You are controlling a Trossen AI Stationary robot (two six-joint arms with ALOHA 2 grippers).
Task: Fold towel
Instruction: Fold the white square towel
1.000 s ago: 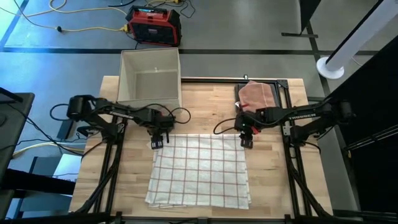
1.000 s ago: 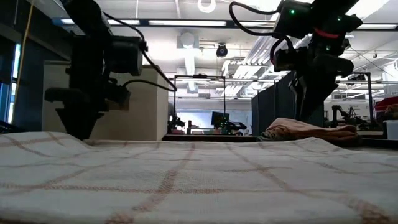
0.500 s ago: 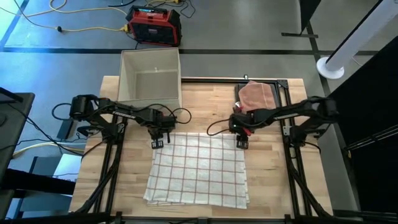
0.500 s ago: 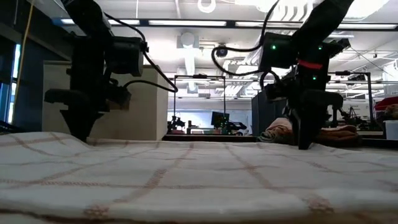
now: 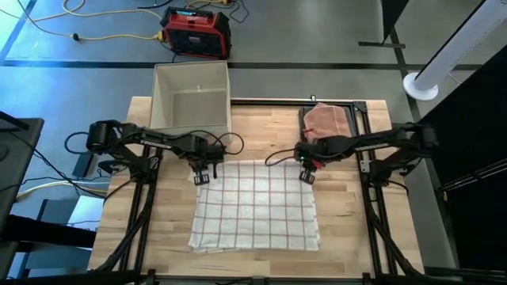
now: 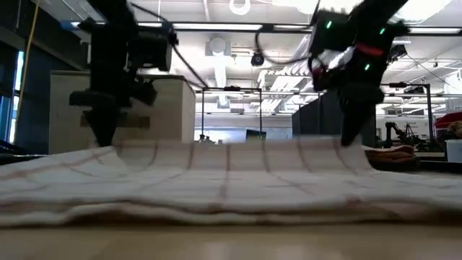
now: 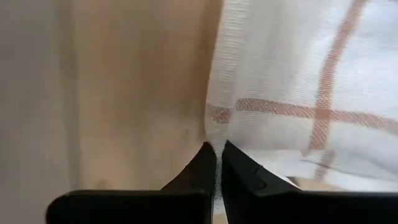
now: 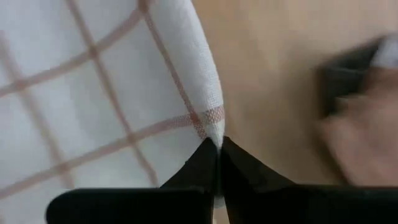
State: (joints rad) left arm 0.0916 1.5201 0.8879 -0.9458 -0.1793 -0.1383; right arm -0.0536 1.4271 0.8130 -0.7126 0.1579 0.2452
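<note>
A white towel with thin red checks (image 5: 255, 206) lies spread on the wooden table (image 5: 261, 131). Its far edge (image 6: 231, 148) is raised a little off the wood and its near part lies flat. My left gripper (image 5: 201, 176) is shut on the towel's far left corner. My right gripper (image 5: 306, 174) is shut on the far right corner. In the low view both grippers come down from above, the left gripper (image 6: 103, 144) and the right gripper (image 6: 349, 141), with the raised edge strung between them. My left gripper pinches the towel's far left corner (image 7: 214, 134) between its two fingertips, coming from above and pointing down. The corner is lifted clear of the table, and the cloth slopes down from it to the part that lies flat. My right gripper pinches the towel's far right corner (image 8: 213, 130) between its two fingertips, also from above and pointing down. That corner is held just above the wood. The far edge runs nearly straight from it to the other corner.
An open white box (image 5: 191, 96) stands at the table's far left, just behind my left arm. A pink folded cloth (image 5: 326, 120) lies on a black frame at the far right. Bare wood shows along the towel's left, right and far sides.
My right gripper has gone toward the table's left edge and come down on the far right corner. Both grippers have then risen a little and gone toward the far edge. The towel's far edge has lifted, and the whole towel has slid toward the far edge.
</note>
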